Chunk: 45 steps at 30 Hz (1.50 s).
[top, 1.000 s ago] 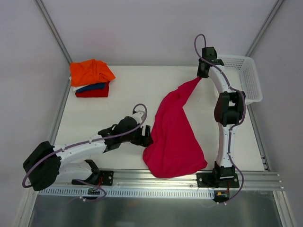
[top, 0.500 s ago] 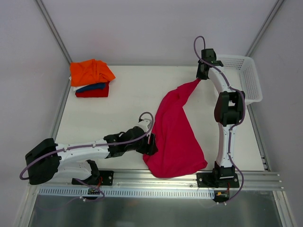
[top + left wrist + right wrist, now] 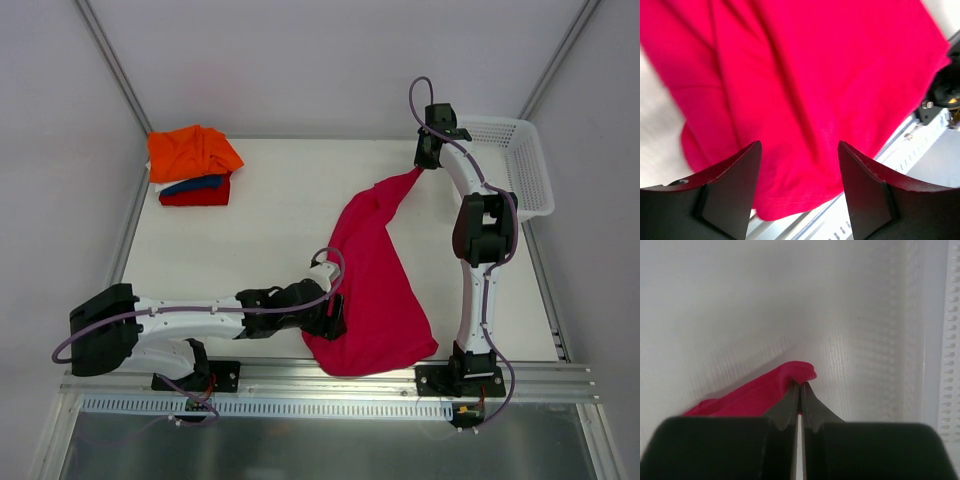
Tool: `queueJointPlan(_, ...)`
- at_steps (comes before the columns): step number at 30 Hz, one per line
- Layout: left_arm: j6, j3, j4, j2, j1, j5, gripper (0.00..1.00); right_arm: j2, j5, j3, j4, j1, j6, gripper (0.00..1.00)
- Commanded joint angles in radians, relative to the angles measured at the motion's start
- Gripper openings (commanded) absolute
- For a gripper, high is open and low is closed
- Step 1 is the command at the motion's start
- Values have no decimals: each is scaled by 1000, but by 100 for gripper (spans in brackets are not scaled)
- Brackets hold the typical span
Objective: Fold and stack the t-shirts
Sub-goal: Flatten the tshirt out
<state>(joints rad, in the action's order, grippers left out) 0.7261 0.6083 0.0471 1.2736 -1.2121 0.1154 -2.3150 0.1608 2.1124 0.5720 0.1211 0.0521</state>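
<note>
The large magenta-pink t-shirt (image 3: 370, 280) lies stretched across the table, bunched wide at the near end and pulled to a point at the far right. My right gripper (image 3: 424, 163) is shut on that far tip of the shirt (image 3: 795, 372). My left gripper (image 3: 335, 322) is open, low at the shirt's near left edge, with pink cloth (image 3: 805, 100) filling the view between and beyond its fingers (image 3: 730, 185). Folded orange (image 3: 192, 152), dark blue (image 3: 195, 184) and red (image 3: 196, 197) t-shirts are stacked at the far left corner.
A white plastic mesh basket (image 3: 520, 165) stands at the far right edge, next to the right arm. A metal rail (image 3: 340, 380) runs along the table's near edge, just beyond the shirt's hem in the left wrist view (image 3: 900, 150).
My left arm has swung down and to the right, bringing its open gripper from the shirt's left side to its near left edge. The right arm and shirt tip have stayed still.
</note>
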Motion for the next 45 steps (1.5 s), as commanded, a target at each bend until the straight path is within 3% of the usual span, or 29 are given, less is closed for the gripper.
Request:
queueJointPlan(1, 15, 65, 14, 24, -21, 27, 63, 46, -12, -2, -8, -5, -11, 0)
queueJointPlan(21, 24, 10, 7, 61, -26, 136, 66, 54, -32, -14, -8, -5, -15, 0)
queueJointPlan(42, 42, 2, -23, 63, -24, 159, 68, 55, -49, -26, -14, -3, -17, 0)
queueJointPlan(43, 41, 4, -23, 64, -24, 156, 61, 55, -49, -26, -14, -3, -17, 0)
queueJointPlan(45, 36, 13, -23, 73, -24, 150, 32, 52, -49, -26, -12, -1, -17, 0)
